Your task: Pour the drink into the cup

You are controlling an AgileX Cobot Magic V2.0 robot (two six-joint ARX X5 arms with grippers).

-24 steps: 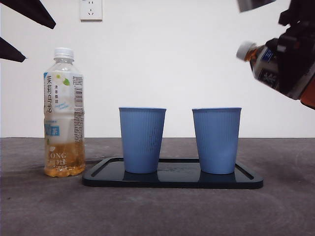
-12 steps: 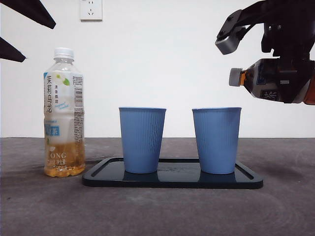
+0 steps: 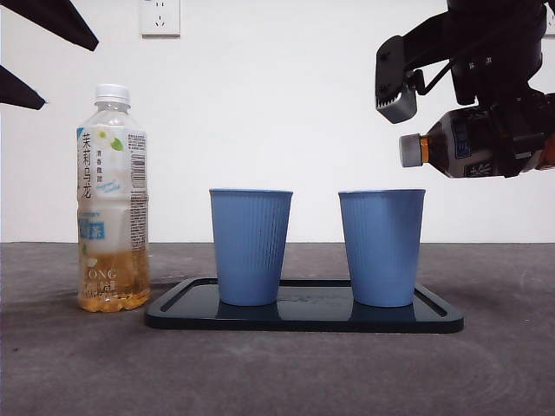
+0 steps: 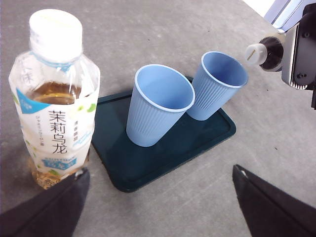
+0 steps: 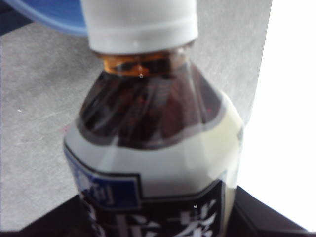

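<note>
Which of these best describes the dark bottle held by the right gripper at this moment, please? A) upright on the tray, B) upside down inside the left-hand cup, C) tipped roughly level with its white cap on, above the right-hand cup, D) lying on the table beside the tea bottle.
C: the dark bottle lies about level in the right gripper, cap on, its mouth above the rim of the right-hand cup.

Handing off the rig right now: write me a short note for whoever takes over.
Right gripper: shut on the dark bottle, held on its side, white cap on, mouth just above the right cup.
Left gripper: open, waiting near the tea bottle.
Both cups, the left cup too, stand on the tray and look empty.
Done: bottle lifted and tipped.
Left: the pour; nothing has come out.
</note>
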